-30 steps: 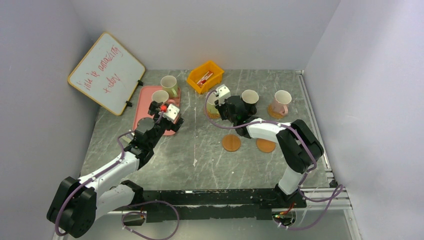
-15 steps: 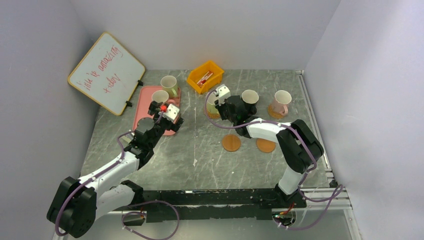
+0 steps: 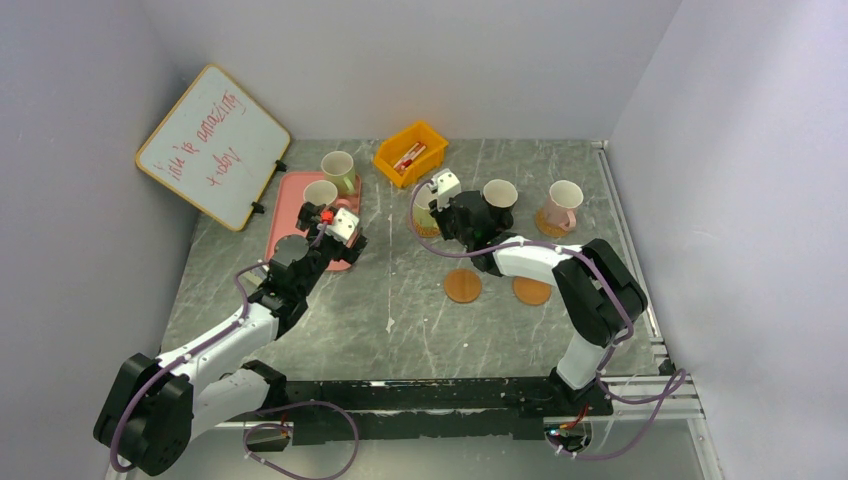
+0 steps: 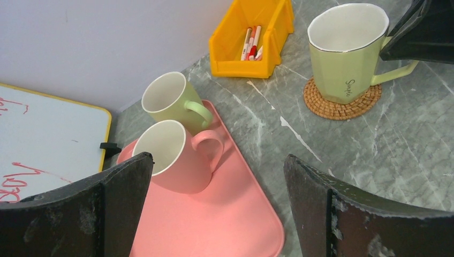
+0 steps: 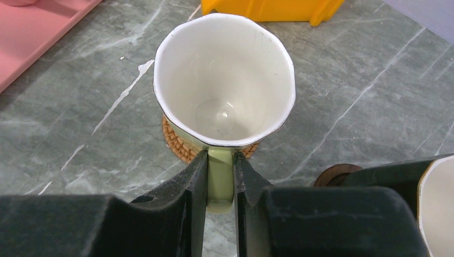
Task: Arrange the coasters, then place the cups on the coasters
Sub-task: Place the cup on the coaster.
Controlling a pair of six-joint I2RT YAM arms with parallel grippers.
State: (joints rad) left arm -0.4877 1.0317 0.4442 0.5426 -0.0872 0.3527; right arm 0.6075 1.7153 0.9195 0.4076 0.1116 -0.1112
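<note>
My right gripper (image 5: 220, 176) is shut on the handle of a pale green cup (image 5: 225, 96), which stands upright on the woven coaster (image 5: 176, 142). Just right of it the black cup (image 3: 499, 200) sits on a dark brown coaster (image 5: 334, 174). A pink cup (image 3: 563, 203) stands on an orange coaster (image 3: 548, 222). Two bare orange coasters (image 3: 462, 286) (image 3: 531, 291) lie nearer the arms. My left gripper (image 4: 218, 160) hangs open over the pink tray (image 4: 214, 225), just short of a pink cup (image 4: 171, 160) with a second green cup (image 4: 171, 99) behind it.
A yellow bin (image 3: 410, 153) holding markers stands at the back, between the tray and the row of cups. A whiteboard (image 3: 212, 145) leans against the left wall beside the tray. The right table edge has a metal rail (image 3: 625, 235).
</note>
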